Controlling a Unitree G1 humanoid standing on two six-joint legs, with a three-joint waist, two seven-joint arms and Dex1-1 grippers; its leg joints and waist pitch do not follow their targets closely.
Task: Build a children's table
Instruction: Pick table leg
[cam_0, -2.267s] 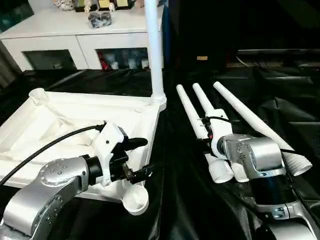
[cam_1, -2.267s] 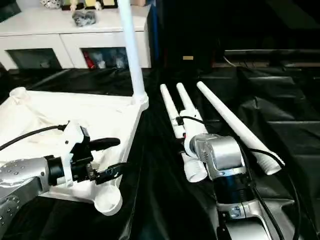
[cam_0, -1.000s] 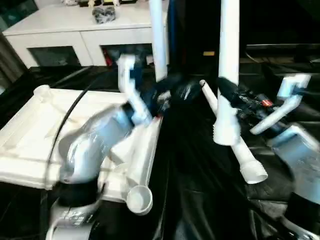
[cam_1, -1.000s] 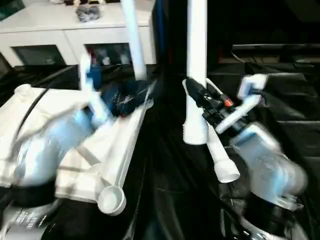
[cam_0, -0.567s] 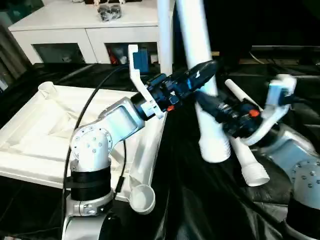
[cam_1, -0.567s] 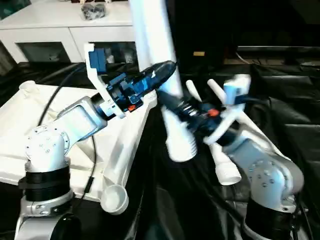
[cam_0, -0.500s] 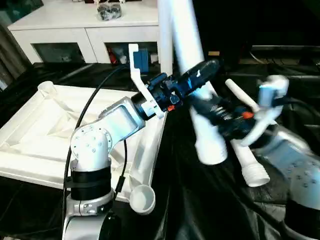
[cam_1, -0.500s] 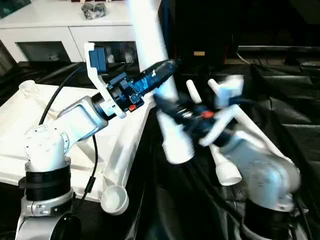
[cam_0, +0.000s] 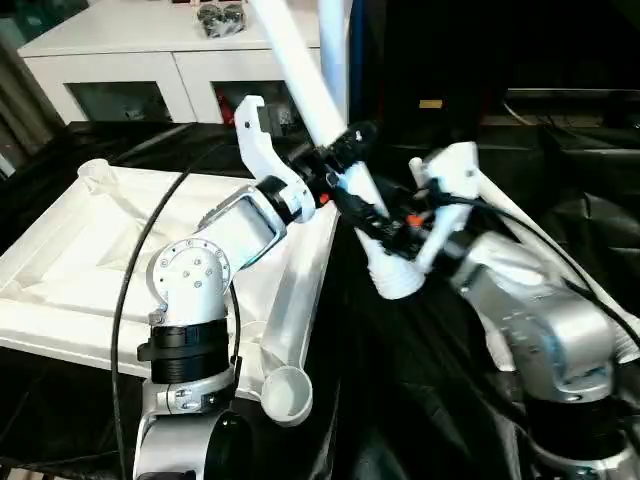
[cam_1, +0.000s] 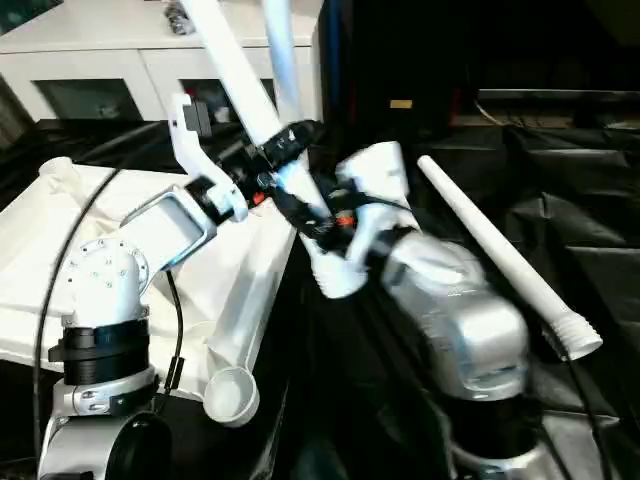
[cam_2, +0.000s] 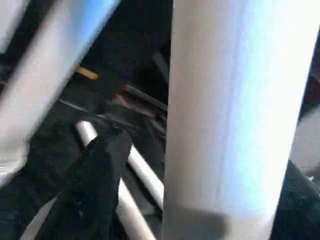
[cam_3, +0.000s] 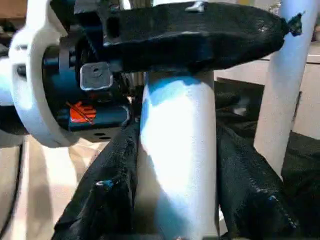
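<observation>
Centre frame, both grippers meet on one tilted white leg (cam_0: 330, 105) — the right gripper (cam_3: 175, 165) clenched around it, the left gripper (cam_0: 345, 150) straddling it, jaws apart. The tabletop (cam_0: 90, 260) lies ribbed-side up at left — another leg (cam_0: 333, 50) upright in its far corner

- The tabletop (cam_0: 70, 270) lay underside up at the left, one leg (cam_0: 333, 60) standing upright in its far right corner socket.
- Just right of that corner, a second leg (cam_0: 310, 70) slanted in the air between both grippers (they met there, over the tabletop's right edge).
- Another leg (cam_1: 500, 250) lay on the sheet (cam_0: 420, 400) at the right.
- Behind the tabletop stood a cabinet (cam_0: 130, 70).
</observation>
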